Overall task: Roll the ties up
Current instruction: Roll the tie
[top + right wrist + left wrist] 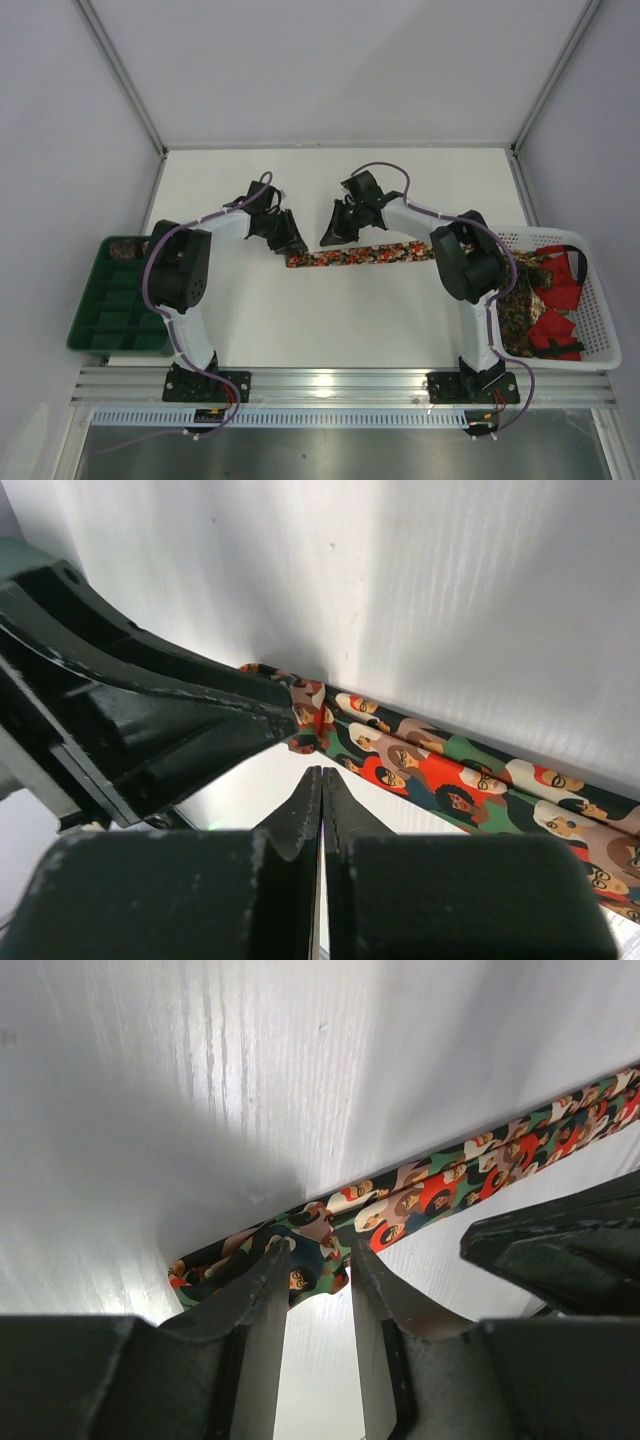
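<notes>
White basket [598, 290] beyond your right fingers [322, 780] holds heaped ties [550, 312], half hidden by the arm [470, 262]; green tray [100, 332] contents unclear; right fingers closed, empty; left fingers [275, 1270] slightly parted at the end of the tie [360, 256] on the bench [400, 195].

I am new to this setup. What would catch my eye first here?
A bright patterned tie lies flat across the table's middle, the left fingers and right fingers near its left end. A green tray sits at the left edge, a white basket of fabric at the right.
</notes>
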